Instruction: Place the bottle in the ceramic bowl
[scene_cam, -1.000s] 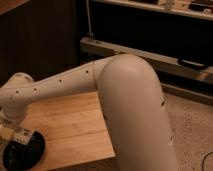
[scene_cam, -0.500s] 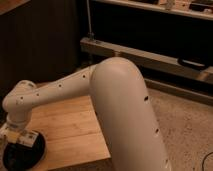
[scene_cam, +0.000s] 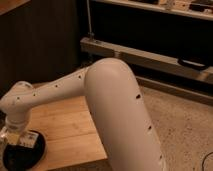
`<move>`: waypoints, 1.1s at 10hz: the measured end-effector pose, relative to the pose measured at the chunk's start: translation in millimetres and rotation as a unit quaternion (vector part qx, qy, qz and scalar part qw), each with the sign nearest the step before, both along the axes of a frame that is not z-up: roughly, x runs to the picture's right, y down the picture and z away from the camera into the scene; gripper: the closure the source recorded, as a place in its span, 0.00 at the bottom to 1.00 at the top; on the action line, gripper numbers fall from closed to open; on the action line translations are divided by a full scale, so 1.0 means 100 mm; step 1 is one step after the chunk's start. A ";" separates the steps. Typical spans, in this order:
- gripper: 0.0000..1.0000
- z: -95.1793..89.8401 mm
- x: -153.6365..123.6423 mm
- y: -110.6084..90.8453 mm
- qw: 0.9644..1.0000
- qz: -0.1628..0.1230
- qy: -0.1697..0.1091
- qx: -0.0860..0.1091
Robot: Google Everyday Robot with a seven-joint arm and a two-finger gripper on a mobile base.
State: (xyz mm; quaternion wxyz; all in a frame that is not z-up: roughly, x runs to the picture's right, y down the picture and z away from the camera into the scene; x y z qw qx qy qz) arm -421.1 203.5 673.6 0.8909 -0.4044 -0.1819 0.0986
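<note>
The ceramic bowl (scene_cam: 31, 156), black and glossy, sits at the lower left corner on the wooden table (scene_cam: 75, 131). My gripper (scene_cam: 19, 139) is at the end of the white arm (scene_cam: 115, 105), right over the bowl's near-left part, just above its inside. A small white and pale shape at the gripper's tip may be the bottle, but I cannot tell it apart from the gripper's own parts. The left part of the bowl is just inside the frame edge.
A metal rail (scene_cam: 150, 54) and dark shelving run along the back. A black handle (scene_cam: 192, 64) lies on the rail at the right. Speckled floor (scene_cam: 185, 125) lies right of the table, with a dark cable (scene_cam: 207, 161) at the lower right.
The arm's big elbow link has swung a little to the left. The wrist and gripper have stayed over the bowl, moving down.
</note>
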 end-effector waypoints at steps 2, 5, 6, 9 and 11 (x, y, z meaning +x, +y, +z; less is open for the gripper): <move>0.31 0.03 0.01 0.06 1.000 -0.010 -0.002 -0.006; 0.20 0.07 0.01 0.11 1.000 -0.024 -0.003 -0.016; 0.20 0.08 0.01 0.12 0.999 -0.028 -0.005 -0.019; 0.20 0.07 0.01 0.12 0.999 -0.028 -0.005 -0.020; 0.20 0.07 0.01 0.12 0.999 -0.028 -0.005 -0.020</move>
